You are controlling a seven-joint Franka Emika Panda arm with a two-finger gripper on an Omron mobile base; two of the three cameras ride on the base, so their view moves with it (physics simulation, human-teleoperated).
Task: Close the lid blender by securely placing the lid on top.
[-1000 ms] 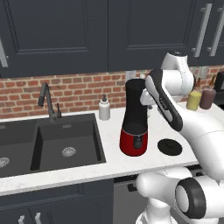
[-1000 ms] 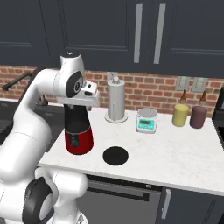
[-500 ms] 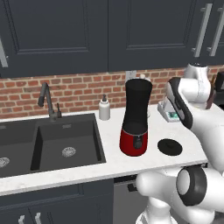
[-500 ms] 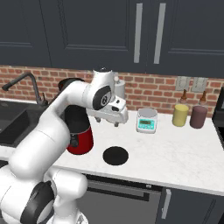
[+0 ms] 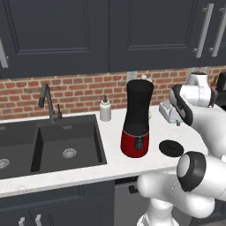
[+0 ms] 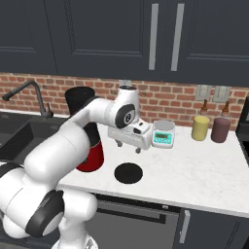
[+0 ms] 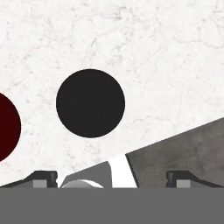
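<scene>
While the lid (image 6: 128,173) lies flat near the counter's (image 6: 204,180) front edge, just right of the blender (image 5: 137,119), the gripper (image 6: 128,146) hangs above it, fingers spread wide and empty, pointing down before the kitchen scale (image 6: 163,133)

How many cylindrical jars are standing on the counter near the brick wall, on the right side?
2. A yellow cylindrical jar stands at the brick wall right of the grey-and-teal kitchen scale; a dark maroon jar stands just right of it. Others may be hidden.

No readable text, labels or numbers on anything here.
</scene>
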